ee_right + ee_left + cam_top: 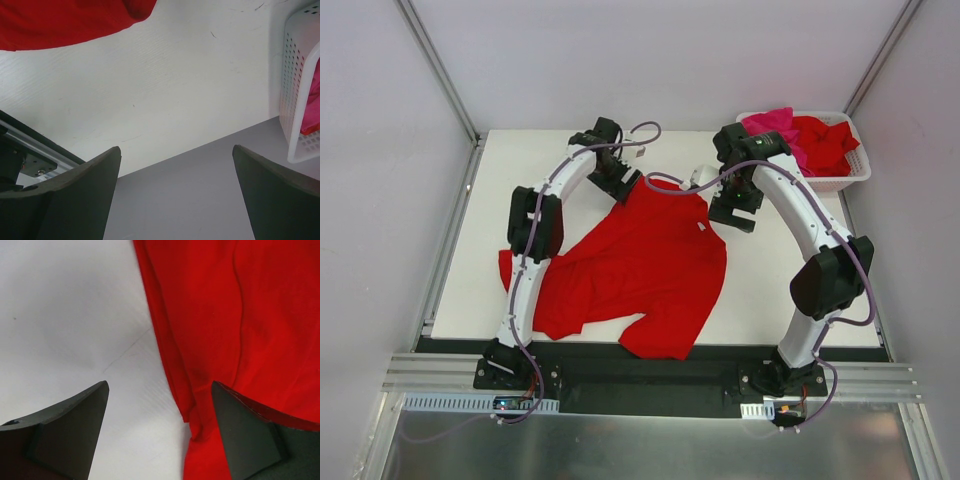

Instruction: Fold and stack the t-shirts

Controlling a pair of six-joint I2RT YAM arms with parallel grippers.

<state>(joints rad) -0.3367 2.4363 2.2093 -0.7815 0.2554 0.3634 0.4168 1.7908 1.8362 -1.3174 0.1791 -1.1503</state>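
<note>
Left hand agape over t-shirt edge

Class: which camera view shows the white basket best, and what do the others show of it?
Top external: the whole white basket sits at the far right corner of the table, holding a magenta shirt and a red shirt. Right wrist catches only one slotted side. Left wrist shows none of it.

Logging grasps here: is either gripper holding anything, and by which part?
Nothing is held. The left gripper stands open over the edge of the red t-shirt; the right gripper is open above the table.
</note>
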